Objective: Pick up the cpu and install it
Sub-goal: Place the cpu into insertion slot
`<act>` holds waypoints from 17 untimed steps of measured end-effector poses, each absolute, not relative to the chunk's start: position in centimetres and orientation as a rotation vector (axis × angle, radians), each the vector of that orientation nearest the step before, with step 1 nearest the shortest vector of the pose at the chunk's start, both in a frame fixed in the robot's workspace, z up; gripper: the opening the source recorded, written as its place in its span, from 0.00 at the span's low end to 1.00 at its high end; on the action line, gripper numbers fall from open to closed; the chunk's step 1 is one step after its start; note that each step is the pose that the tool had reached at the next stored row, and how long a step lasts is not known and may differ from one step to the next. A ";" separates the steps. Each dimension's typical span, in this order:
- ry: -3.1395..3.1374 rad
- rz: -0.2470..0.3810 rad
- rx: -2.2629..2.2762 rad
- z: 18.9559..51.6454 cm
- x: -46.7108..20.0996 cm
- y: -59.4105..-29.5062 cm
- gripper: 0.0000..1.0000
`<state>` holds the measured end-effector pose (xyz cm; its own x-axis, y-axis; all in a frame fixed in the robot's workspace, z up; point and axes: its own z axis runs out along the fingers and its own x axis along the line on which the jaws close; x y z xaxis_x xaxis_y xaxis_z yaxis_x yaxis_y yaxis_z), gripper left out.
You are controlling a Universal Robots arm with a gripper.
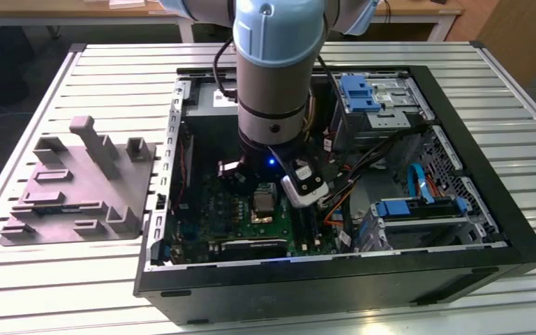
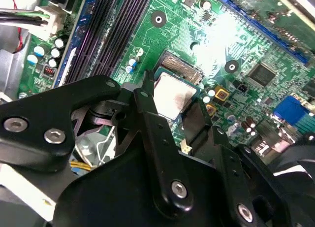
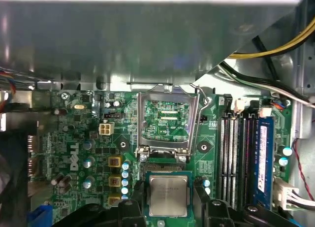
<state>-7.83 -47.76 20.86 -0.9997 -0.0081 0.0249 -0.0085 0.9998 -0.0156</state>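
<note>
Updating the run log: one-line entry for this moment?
arm: inside PC case | gripper: directly over cpu | cpu: just above socket | socket frame: flipped open | grip: unclear

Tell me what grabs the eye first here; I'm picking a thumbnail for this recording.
The pale-blue robot arm reaches down into the open computer case on the slatted table. At its tip, the gripper sits right at the silver cpu just above the green motherboard, with the socket's metal frame flipped open beside it.
</note>
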 end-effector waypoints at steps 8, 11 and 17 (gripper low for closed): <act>-3.115 0.025 0.013 20.1 -7.9 -47.8 0.47; -3.115 0.024 0.013 20.1 -7.9 -47.8 0.47; -3.115 0.024 0.013 19.8 -8.1 -47.8 0.47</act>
<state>-8.09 -47.76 19.80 -0.9996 -0.0082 0.0261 -0.0086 0.9998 -0.0154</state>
